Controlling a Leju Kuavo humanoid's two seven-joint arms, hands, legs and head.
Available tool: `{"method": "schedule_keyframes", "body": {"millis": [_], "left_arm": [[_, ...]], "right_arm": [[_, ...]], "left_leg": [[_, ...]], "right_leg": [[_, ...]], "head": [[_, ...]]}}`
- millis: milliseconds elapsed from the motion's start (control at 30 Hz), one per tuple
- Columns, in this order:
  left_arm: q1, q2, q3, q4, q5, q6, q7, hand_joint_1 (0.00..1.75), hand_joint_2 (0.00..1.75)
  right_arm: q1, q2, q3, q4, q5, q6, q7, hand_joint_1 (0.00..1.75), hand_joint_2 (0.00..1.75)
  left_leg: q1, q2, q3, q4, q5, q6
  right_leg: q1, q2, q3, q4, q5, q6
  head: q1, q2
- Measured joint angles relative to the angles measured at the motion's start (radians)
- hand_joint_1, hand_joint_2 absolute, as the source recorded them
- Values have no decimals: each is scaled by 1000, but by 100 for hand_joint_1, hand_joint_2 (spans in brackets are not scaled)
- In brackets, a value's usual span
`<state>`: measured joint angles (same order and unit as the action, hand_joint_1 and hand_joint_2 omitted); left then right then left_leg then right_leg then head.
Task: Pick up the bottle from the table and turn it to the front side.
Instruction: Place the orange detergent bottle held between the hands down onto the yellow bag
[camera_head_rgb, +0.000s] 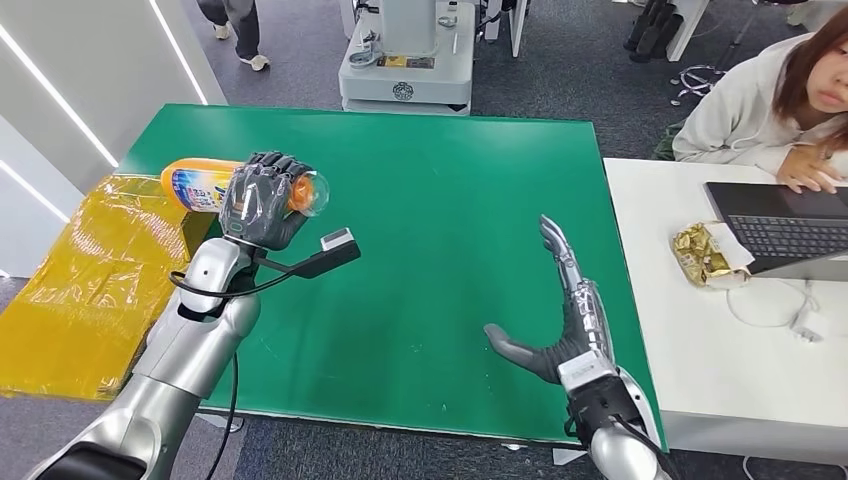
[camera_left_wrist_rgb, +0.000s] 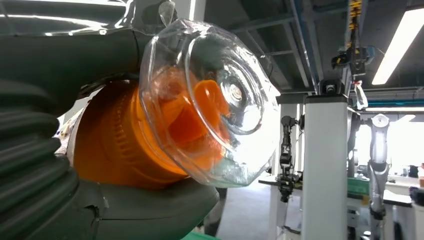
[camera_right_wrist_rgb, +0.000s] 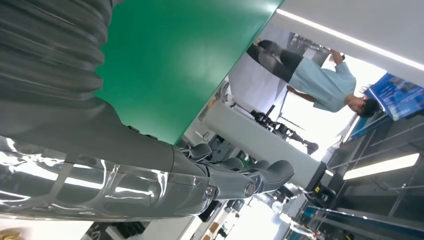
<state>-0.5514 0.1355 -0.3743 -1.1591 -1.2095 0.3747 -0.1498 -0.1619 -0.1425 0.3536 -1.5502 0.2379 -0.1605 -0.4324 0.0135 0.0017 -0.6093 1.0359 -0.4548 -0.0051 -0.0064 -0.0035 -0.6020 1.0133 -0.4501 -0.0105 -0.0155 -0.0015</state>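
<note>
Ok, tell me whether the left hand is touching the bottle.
Touching. In the head view the left hand wraps its fingers around the bottle, held above the green table; the left wrist view shows the orange neck pressed against the hand.

Grey carpet floor (camera_head_rgb: 560, 60), white desk (camera_head_rgb: 700, 330)

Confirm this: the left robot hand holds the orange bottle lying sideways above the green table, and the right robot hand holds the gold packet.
Wrong about the right robot hand: the head view shows it open and holding nothing above the green table. The gold packet lies on the white desk. The left robot hand does hold the orange bottle sideways.
</note>
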Motion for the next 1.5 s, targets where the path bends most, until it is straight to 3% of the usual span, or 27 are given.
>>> {"method": "schedule_keyframes", "body": {"millis": [400, 767, 1067, 1500], "left_arm": [[-18, 42, -7, 145, -278, -77, 171, 175, 175], [27, 93, -8, 284, -298, -170, 352, 175, 175], [37, 113, -7, 376, -298, -186, 356, 175, 175], [-15, 112, -5, 559, -298, -144, 264, 175, 175]], "right_arm": [[145, -17, -74, -130, 50, -9, 1, 0, 175], [184, -9, -117, -151, 86, -7, 5, 0, 175], [213, 10, -141, -177, 111, 2, 14, 0, 175], [195, 34, -145, -177, 139, 42, 21, 0, 175]], "left_leg": [[0, 1, 0, -1, 0, 0], [0, 1, 0, -1, 0, 0], [0, 1, 0, -1, 0, 0], [0, 1, 0, -1, 0, 0]], "right_leg": [[0, 1, 0, 0, 0, 0], [0, 1, 0, 0, 0, 0], [0, 1, 0, 0, 0, 0], [0, 1, 0, 0, 0, 0]], "head": [[0, 0], [0, 0], [0, 0], [0, 0]]}}
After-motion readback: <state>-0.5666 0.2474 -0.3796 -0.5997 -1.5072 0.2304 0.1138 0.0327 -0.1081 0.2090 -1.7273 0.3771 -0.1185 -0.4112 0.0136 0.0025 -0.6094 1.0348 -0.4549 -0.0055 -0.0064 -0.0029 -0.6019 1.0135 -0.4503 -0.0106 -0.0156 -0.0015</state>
